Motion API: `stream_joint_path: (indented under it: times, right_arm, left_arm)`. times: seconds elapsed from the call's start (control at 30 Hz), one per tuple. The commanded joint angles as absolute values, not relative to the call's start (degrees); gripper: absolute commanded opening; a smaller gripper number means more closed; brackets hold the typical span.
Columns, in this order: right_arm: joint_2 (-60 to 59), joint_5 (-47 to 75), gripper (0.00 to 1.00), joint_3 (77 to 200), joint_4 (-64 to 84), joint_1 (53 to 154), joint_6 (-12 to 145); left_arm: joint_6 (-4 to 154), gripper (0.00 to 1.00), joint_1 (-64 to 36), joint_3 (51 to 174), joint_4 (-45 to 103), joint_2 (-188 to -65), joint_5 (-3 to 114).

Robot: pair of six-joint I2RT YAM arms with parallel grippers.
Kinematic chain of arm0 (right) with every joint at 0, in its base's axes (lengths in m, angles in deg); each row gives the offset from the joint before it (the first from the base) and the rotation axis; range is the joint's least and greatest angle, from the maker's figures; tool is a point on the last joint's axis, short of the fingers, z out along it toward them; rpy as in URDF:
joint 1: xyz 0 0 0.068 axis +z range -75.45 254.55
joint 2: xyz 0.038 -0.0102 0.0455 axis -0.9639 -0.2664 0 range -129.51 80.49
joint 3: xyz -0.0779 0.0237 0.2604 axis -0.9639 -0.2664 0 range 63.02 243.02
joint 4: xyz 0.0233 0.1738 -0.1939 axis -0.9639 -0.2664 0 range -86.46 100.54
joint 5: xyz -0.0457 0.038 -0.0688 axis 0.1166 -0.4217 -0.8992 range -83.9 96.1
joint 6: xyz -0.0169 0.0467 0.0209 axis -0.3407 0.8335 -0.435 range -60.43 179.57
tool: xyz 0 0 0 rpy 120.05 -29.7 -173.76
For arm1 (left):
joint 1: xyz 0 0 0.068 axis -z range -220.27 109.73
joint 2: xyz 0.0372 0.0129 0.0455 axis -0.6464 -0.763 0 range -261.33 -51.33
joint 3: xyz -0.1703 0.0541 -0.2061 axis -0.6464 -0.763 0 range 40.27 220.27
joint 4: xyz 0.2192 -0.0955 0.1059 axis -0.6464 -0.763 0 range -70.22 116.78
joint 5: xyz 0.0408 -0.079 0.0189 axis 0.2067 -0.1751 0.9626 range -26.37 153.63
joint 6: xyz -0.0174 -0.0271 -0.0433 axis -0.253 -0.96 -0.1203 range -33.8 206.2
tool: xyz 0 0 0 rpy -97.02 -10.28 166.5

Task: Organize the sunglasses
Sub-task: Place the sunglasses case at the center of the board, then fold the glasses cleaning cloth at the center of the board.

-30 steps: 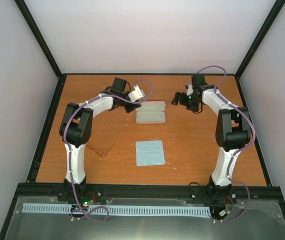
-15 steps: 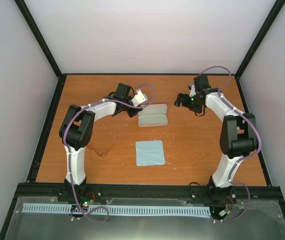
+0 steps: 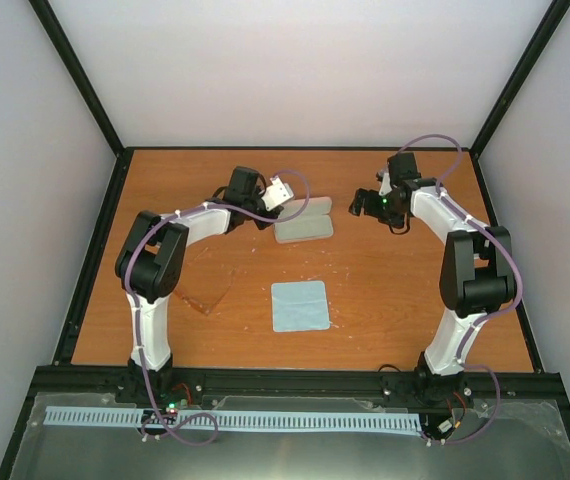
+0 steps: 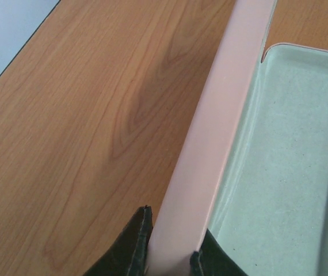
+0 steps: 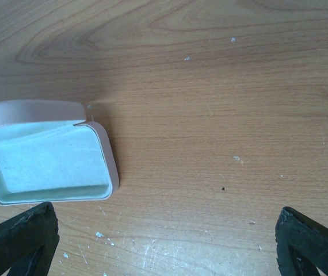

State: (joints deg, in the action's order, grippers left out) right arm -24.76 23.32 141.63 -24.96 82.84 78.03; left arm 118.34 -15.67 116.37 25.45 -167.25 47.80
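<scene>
The sunglasses (image 3: 208, 294) lie on the table near the left arm, faint amber and see-through, apart from both grippers. The pink case (image 3: 303, 226) lies open at the back middle, its pale blue inside empty. My left gripper (image 3: 268, 207) is shut on the case's lid edge; in the left wrist view the gripper (image 4: 172, 256) pinches the pink lid (image 4: 210, 144) beside the pale lining (image 4: 285, 161). My right gripper (image 3: 365, 206) is open and empty right of the case; its wrist view shows it (image 5: 164, 241) over bare wood, with the case (image 5: 43, 161) at the left.
A flat light blue cloth (image 3: 299, 305) lies in the middle of the table, nearer than the case. Black frame rails (image 3: 95, 250) border the wooden table (image 3: 385, 300) on all sides. Small white specks (image 5: 98, 234) dot the wood.
My left gripper has kept hold of the case's lid, tilting it up from flat. My right gripper has drawn back slightly to the right.
</scene>
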Motion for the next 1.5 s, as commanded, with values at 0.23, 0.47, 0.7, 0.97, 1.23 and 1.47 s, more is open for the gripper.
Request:
stream_joint_path:
  times: [0.23,0.47,0.7,0.97,1.23,1.47]
  right_arm:
    - [-23.9,27.1,1.00,140.6,-23.0,82.8,77.4]
    - [-23.9,27.7,1.00,140.8,-23.7,82.8,76.2]
    - [-27.6,32.8,0.99,145.9,-28.2,82.9,69.6]
    - [-23.5,34.3,0.39,141.7,-32.2,84.5,65.8]
    - [-20.0,28.3,0.46,134.3,-32.7,98.9,67.7]
    - [-23.1,26.6,0.37,134.8,-34.8,103.3,67.9]
  left_arm:
    - [122.7,0.25,-15.4,115.8,29.1,-164.4,43.2]
    - [122.1,0.29,-15.4,116.1,29.4,-164.5,44.7]
    - [117.1,0.28,-15.4,117.2,26.7,-158.6,48.8]
    - [123.8,0.18,-15.4,112.0,6.0,-145.8,34.7]
    - [125.8,0.22,-16.2,110.4,-10.6,-149.5,25.9]
    - [120.6,0.28,-16.2,112.0,-14.7,-152.9,24.1]
